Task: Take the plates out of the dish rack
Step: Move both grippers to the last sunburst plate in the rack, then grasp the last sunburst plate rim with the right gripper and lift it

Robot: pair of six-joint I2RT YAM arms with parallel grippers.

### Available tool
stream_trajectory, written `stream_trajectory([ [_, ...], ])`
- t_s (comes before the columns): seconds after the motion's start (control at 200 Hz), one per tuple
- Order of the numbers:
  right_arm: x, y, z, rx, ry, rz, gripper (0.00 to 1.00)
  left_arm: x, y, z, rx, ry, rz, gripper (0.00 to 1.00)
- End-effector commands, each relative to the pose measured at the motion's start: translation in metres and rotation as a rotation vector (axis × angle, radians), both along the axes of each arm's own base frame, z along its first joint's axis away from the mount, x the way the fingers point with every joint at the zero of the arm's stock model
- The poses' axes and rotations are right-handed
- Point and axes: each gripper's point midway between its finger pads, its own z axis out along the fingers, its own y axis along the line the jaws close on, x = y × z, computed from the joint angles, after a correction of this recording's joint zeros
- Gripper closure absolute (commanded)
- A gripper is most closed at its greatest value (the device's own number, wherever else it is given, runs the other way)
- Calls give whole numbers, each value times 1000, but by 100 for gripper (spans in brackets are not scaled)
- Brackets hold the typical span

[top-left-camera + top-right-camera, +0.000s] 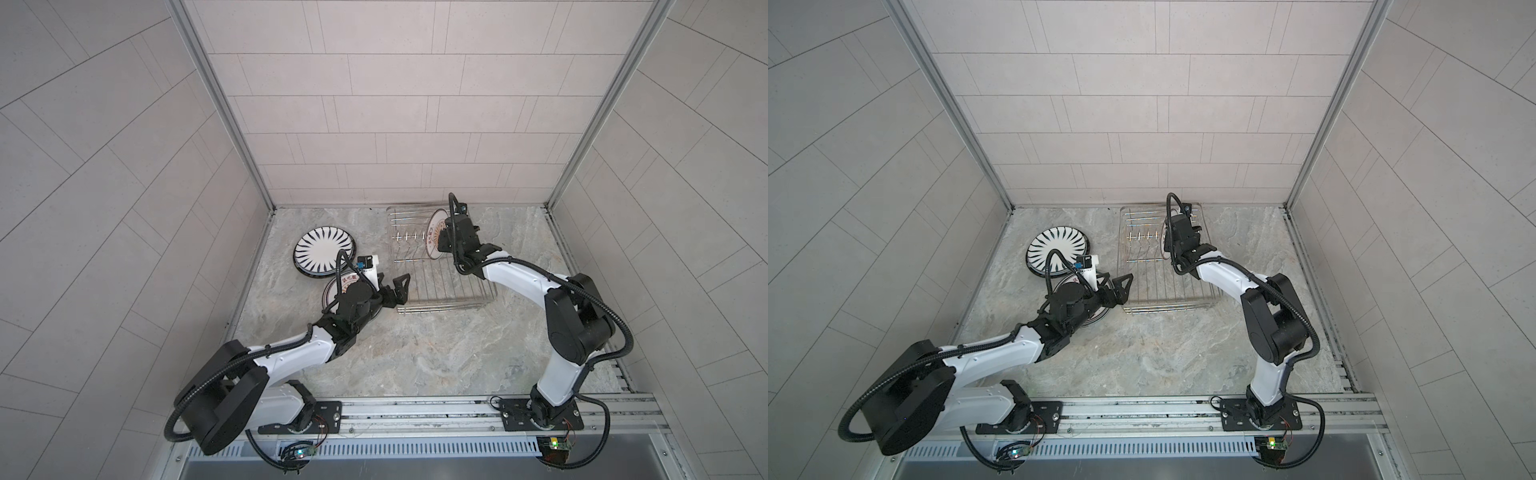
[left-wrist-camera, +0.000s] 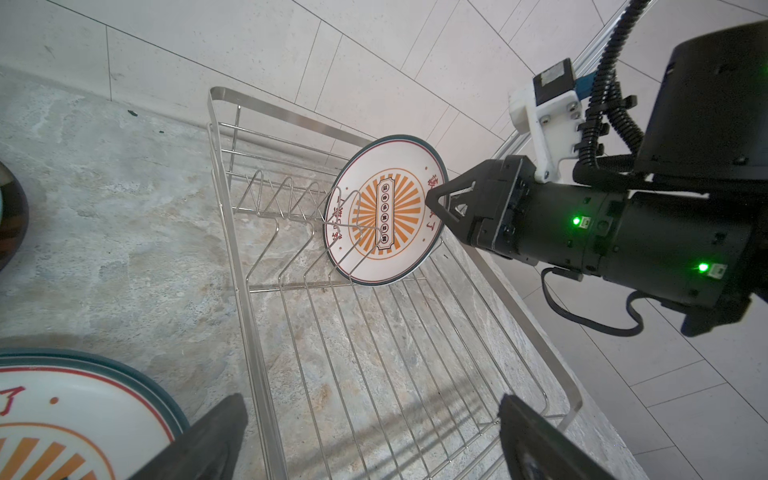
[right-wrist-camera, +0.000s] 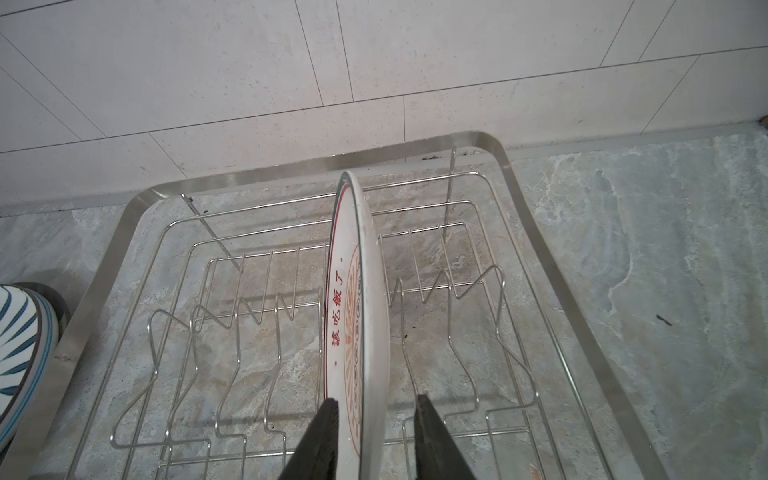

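An orange sunburst plate (image 2: 384, 212), white with a dark rim and red Chinese lettering, stands on edge in the dish rack (image 1: 446, 286). It is slotted between the upright wire prongs (image 3: 232, 332) and leans a little. Take a top view as a clock face with 12 at the tiled back wall (image 1: 395, 104). The plate then sits at the rack's 1 o'clock end, close to the wall, and in the top right view the right arm hides most of it.

The right gripper (image 3: 376, 397) reaches in from 4 o'clock and straddles the plate's rim. Its jaws are narrowed: one finger (image 3: 324, 436) lies against the patterned face, while the other stands just clear of the white back, with a sliver of counter showing in the gap.

The rack lies on the grey stone counter (image 1: 415, 353), at about 12 o'clock from the counter's centre. The left gripper (image 1: 402, 291) hovers at the rack's 7 o'clock corner, jaws spread wide and holding nothing. Beneath that arm, at the rack's 8 o'clock, a second sunburst plate (image 2: 62, 415) lies flat on the counter. At 9 o'clock from the rack, well apart from it, a black-and-white striped plate (image 1: 322, 249) lies flat. A dark rim shows under its near edge, though it cannot be told whether that is another plate.
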Motion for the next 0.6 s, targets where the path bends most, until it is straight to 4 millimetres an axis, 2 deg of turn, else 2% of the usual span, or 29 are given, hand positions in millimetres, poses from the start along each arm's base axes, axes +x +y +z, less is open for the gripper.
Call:
stream_trajectory([
  [0.0,5,-1,1,-5,-2,-25,72,7,-9,28,-42,-74,-10,0],
  [0.14,9,-4,-4,-16,7,-62,76,9,-7,30,-36,-81,2,0],
  [0.41,17,0,-19,-31,31,-72,78,10,1,26,-8,-82,38,0],
  [0.475,18,1,-21,-27,29,-72,86,10,1,25,-5,-81,37,0],
  [0.59,19,6,-22,-38,31,-68,87,10,-2,25,-5,-77,24,0],
])
